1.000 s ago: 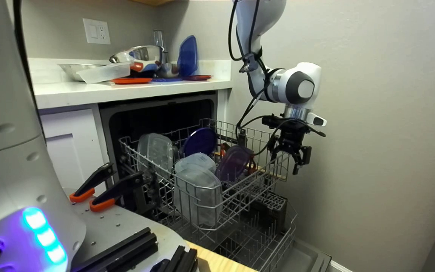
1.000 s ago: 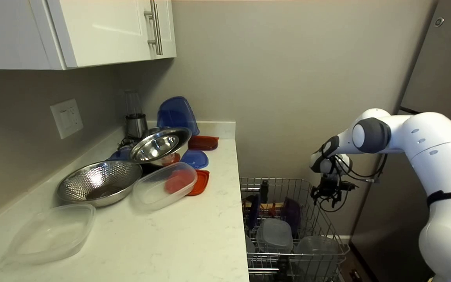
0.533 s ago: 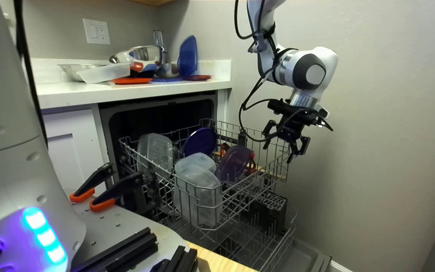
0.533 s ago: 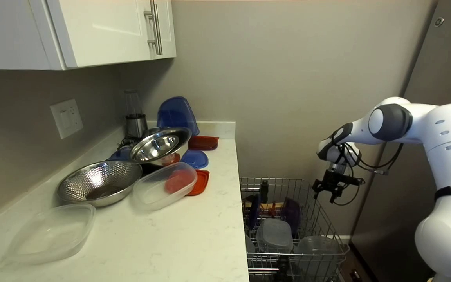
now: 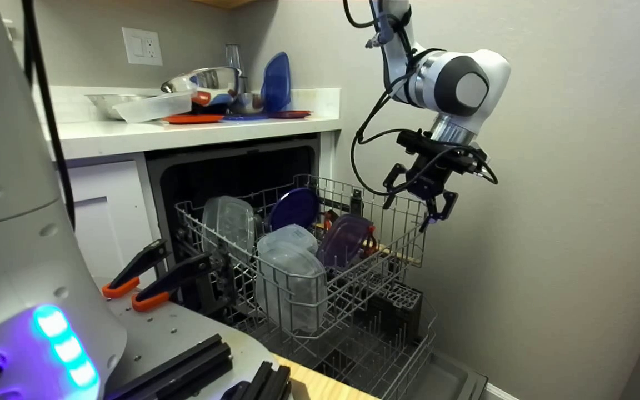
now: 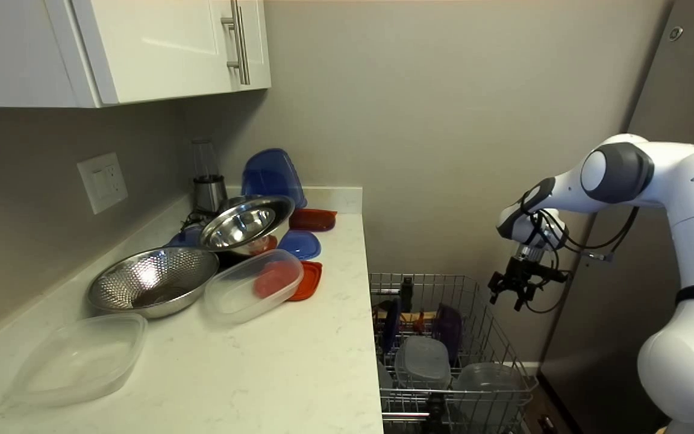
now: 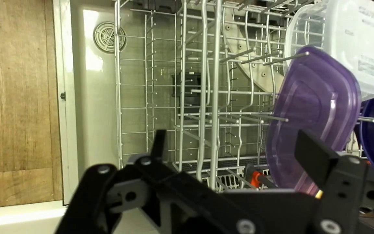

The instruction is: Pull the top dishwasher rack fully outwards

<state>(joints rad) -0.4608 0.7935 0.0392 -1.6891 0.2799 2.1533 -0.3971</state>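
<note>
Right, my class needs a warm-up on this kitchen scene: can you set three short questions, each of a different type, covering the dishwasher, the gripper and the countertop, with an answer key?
1. True or false: the top dishwasher rack sticks out of the dishwasher, above the lower rack.

2. Fill the gap with open or shut: the gripper is ____ and holds nothing.

3. Multiple choice: the perforated metal colander rests
A) in the top dishwasher rack
B) on the countertop
C) in the lower rack

Key: 1. True. 2. Open. 3. B.
</note>
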